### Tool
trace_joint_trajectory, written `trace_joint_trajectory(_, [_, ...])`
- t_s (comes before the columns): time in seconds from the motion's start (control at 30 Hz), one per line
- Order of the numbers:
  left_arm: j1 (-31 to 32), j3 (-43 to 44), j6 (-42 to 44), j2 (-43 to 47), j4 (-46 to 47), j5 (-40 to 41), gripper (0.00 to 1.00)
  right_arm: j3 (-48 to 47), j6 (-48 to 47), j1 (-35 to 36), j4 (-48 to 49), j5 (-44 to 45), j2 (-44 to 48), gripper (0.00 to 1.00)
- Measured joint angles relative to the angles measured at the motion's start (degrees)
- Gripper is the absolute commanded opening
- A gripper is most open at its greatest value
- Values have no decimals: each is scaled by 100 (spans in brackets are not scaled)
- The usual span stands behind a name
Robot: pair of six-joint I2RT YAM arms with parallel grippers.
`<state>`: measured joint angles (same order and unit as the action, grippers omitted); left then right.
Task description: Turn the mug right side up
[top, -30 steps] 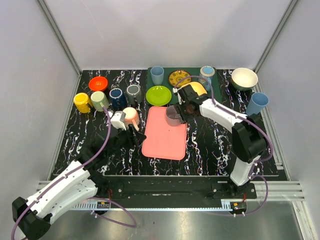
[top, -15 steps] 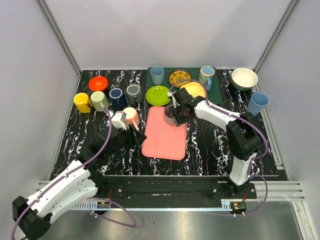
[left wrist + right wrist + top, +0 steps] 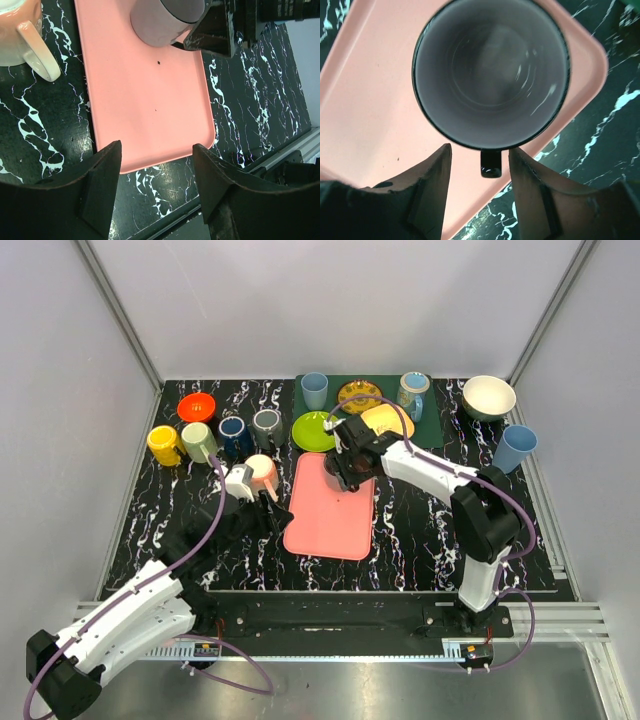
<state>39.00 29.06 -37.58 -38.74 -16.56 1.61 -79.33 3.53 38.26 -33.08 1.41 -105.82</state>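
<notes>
One mug: the grey mug point(image 3: 490, 75) is at the far end of the pink tray point(image 3: 145, 110). My right wrist camera looks straight into its open mouth, and its handle point(image 3: 490, 164) points back toward the fingers.
Orientation: I judge it upright or very nearly so, with the base toward the tray. I cannot tell whether the base lies flat.
Right gripper point(image 3: 480, 150): the fingers are spread either side of the handle and touch neither it nor the rim, as far as I can see. It is released and grasps nothing.
Left gripper point(image 3: 156, 145): spread wide and empty, hovering by the tray's edge.
Done: the turn itself, by my reading.
Left: draw the right arm clear and confirm the mug stands alone.
Surroundings: a pink mug point(image 3: 20, 30) lies just beside the tray, and a green plate point(image 3: 316, 430) lies beyond it.
</notes>
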Motion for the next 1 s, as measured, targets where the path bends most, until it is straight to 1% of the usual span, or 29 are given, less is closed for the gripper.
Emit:
trace_joint_trajectory(0.2, [0, -2, -17, 0, -7, 0, 62, -444, -20, 0, -76, 372, -227, 52])
trace_joint_trajectory(0.33, [0, -2, -24, 13, -9, 0, 61, -564, -39, -7, -118, 455, -426, 44])
trace_joint_trajectory(0.37, [0, -2, -26, 15, -9, 0, 62, -566, -48, -7, -120, 472, -452, 38])
trace_joint_trajectory(0.43, [0, -2, -26, 15, -9, 0, 62, -566, -70, -9, -133, 505, -494, 30])
trace_joint_trajectory(0.47, [0, -2, -26, 15, -9, 0, 62, -566, -76, -11, -144, 509, -503, 22])
trace_joint_trajectory(0.57, [0, -2, -31, 13, -9, 0, 62, -566, -87, -17, -151, 516, -507, 13])
trace_joint_trajectory(0.6, [0, -2, -33, 13, -9, 0, 62, -566, -79, -17, -151, 514, -507, 8])
trace_joint_trajectory(0.63, [0, -2, -35, 13, -9, 0, 62, -566, -79, -20, -151, 516, -507, 7])
trace_joint_trajectory(0.7, [0, -2, -39, 13, -7, 0, 62, -566, -72, -20, -151, 514, -507, 0])
trace_joint_trajectory(0.9, [0, -2, -94, 13, -13, 26, 62, -505, 280, -20, -103, 603, -450, 0])
trace_joint_trajectory(1.0, [0, -4, -223, 31, -35, 107, 68, -66, 634, -37, 70, 555, -74, 0])
